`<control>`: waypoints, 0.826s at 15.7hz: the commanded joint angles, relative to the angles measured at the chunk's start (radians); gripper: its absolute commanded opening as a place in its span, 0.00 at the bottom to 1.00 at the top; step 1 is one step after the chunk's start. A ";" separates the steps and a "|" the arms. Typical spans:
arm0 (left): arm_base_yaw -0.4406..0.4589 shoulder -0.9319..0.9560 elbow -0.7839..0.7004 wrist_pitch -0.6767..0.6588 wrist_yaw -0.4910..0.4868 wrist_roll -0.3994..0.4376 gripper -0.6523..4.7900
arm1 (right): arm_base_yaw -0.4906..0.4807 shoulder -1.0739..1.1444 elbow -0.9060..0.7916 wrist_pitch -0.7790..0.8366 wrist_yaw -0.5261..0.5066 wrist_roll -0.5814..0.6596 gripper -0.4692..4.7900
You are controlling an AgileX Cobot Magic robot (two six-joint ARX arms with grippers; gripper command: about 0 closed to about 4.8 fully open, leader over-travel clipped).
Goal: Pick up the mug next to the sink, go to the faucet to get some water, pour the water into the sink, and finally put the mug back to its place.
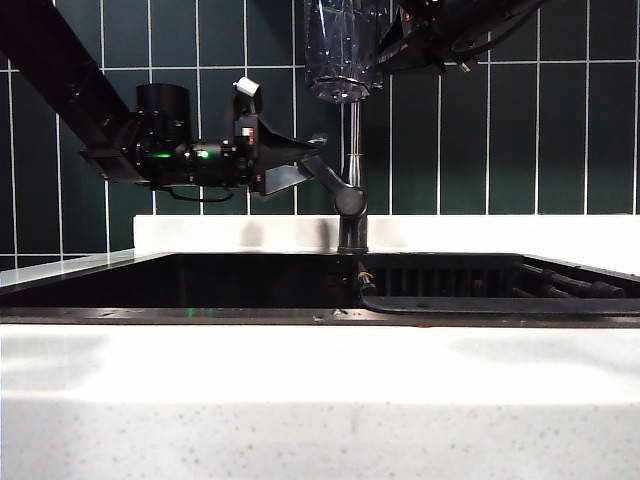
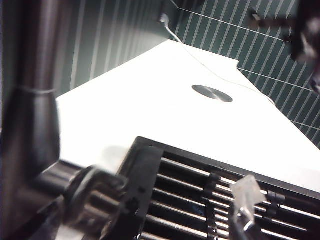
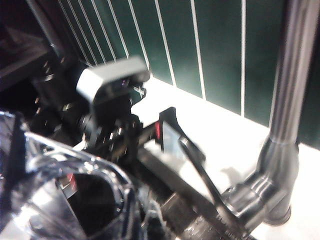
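The clear glass mug (image 1: 339,50) hangs at the top of the exterior view, base down, in front of the faucet's pipe (image 1: 353,140). My right gripper (image 1: 385,45) is shut on its right side. The right wrist view shows the mug's rim (image 3: 75,195) close up. My left gripper (image 1: 305,165) reaches in from the left, jaws open. Its fingers straddle the tip of the faucet's lever handle (image 1: 330,178); contact cannot be made out. The lever (image 3: 205,185) and pipe (image 3: 285,100) also show in the right wrist view. Below lies the black sink (image 1: 180,285).
A slotted black rack (image 1: 470,280) fills the sink's right half and also shows as rack (image 2: 225,200) in the left wrist view. White speckled counter (image 1: 320,400) runs along the front. A round metal disc (image 2: 212,93) sits in the counter to the right of the sink. Dark green tiles (image 1: 560,130) form the back wall.
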 commanded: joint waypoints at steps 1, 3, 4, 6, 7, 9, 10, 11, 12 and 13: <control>-0.018 -0.004 0.021 0.016 0.006 0.018 0.91 | 0.000 0.009 0.032 0.018 -0.009 0.004 0.08; -0.018 -0.004 0.032 0.016 0.008 0.018 0.91 | 0.000 0.009 0.046 0.017 -0.009 0.004 0.08; -0.018 -0.004 0.032 0.016 0.008 0.018 0.91 | 0.000 0.009 0.058 0.018 -0.008 0.004 0.08; -0.018 -0.004 0.032 0.014 0.013 0.015 0.91 | 0.000 0.009 0.069 0.002 -0.008 0.004 0.08; -0.018 -0.004 0.032 0.014 0.025 0.015 0.91 | 0.000 0.009 0.069 0.002 -0.008 0.004 0.08; -0.018 -0.004 0.031 0.008 0.063 0.015 0.91 | 0.000 0.009 0.069 0.002 -0.008 0.004 0.08; -0.018 -0.004 0.031 0.008 0.082 0.020 0.90 | 0.000 0.009 0.069 0.002 -0.006 0.004 0.08; -0.018 -0.004 0.031 0.008 0.102 0.035 0.89 | 0.000 0.009 0.069 0.002 -0.004 0.004 0.08; -0.018 -0.004 0.031 0.008 0.116 0.037 0.86 | 0.000 0.009 0.069 0.002 -0.004 0.004 0.08; -0.018 -0.004 0.031 0.008 0.130 0.037 0.86 | 0.000 0.009 0.069 0.002 -0.003 0.003 0.08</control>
